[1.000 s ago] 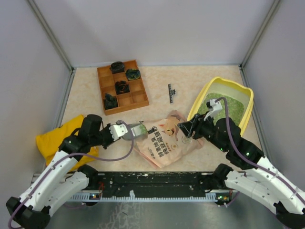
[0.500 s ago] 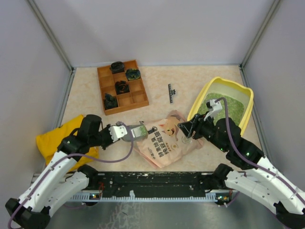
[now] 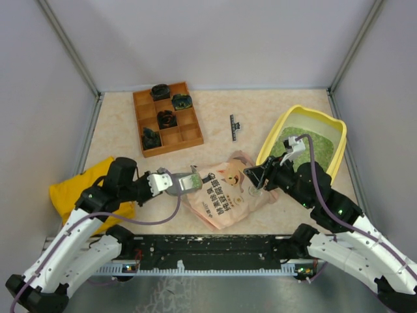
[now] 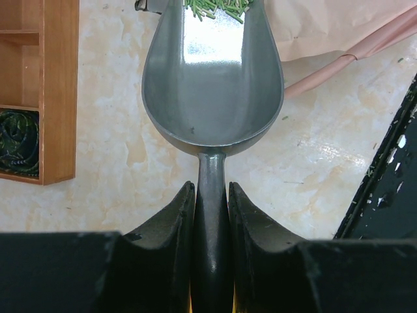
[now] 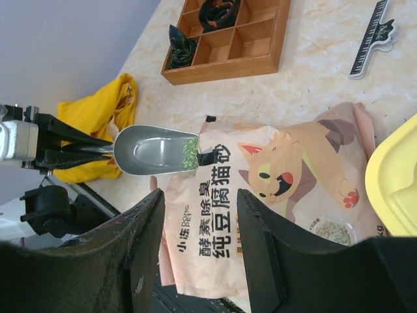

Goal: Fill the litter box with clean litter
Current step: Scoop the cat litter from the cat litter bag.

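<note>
Filling the litter box (image 3: 311,111), which sits on the right of the desk (image 3: 260,104) with clean litter (image 3: 311,134) covering part of its floor, calls for fuller loads. At the pink pouch (image 3: 225,192), drive the grey scoop (image 4: 212,91) deeper, since only a few granules lie at its lip, then carry it level. The left fingers (image 4: 176,222) clench the scoop's handle; the right fingers (image 5: 146,248) stand spread, grasping nothing.

Bright, even overhead light on my feed, shadows soft. The scoop (image 4: 212,85) throws a white glare patch; wrist-view foregrounds are dark and blurry.
</note>
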You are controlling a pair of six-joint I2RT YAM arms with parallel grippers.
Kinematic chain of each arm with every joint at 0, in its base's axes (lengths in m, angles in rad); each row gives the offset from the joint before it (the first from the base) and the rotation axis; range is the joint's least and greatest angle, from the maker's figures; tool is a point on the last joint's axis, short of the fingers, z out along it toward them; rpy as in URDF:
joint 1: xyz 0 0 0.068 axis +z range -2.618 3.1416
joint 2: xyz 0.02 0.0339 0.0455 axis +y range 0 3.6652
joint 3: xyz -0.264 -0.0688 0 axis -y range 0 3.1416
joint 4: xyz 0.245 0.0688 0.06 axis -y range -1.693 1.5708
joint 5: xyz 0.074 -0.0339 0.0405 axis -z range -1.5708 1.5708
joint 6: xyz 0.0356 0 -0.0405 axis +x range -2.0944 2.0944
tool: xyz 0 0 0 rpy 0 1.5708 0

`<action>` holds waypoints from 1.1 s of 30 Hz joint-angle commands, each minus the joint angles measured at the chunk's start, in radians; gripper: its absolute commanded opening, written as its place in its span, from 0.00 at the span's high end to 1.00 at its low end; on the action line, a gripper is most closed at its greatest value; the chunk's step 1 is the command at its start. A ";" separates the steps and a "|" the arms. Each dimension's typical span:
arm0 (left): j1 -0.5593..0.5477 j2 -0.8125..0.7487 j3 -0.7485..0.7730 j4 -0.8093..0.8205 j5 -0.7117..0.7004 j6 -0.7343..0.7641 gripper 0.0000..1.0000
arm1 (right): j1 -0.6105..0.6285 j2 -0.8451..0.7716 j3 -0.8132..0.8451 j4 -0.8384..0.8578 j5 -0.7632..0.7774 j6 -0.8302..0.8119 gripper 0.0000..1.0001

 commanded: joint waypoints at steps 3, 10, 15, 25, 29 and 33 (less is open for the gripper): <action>0.006 -0.025 0.049 -0.005 0.048 0.019 1.00 | -0.005 -0.006 0.047 0.054 -0.009 -0.016 0.51; 0.005 -0.033 0.052 -0.014 0.050 0.029 1.00 | -0.005 -0.006 0.050 0.048 -0.010 -0.016 0.51; 0.006 -0.035 0.054 -0.018 0.054 0.028 1.00 | -0.006 -0.006 0.050 0.049 -0.010 -0.015 0.51; 0.006 -0.063 0.067 -0.040 0.053 0.029 1.00 | -0.005 0.012 0.049 0.067 -0.022 -0.013 0.51; 0.006 -0.083 0.079 -0.050 0.057 0.028 1.00 | -0.006 0.021 0.049 0.073 -0.027 -0.012 0.51; 0.006 -0.093 0.110 -0.059 0.063 0.025 1.00 | -0.005 0.019 0.039 0.083 -0.034 0.001 0.51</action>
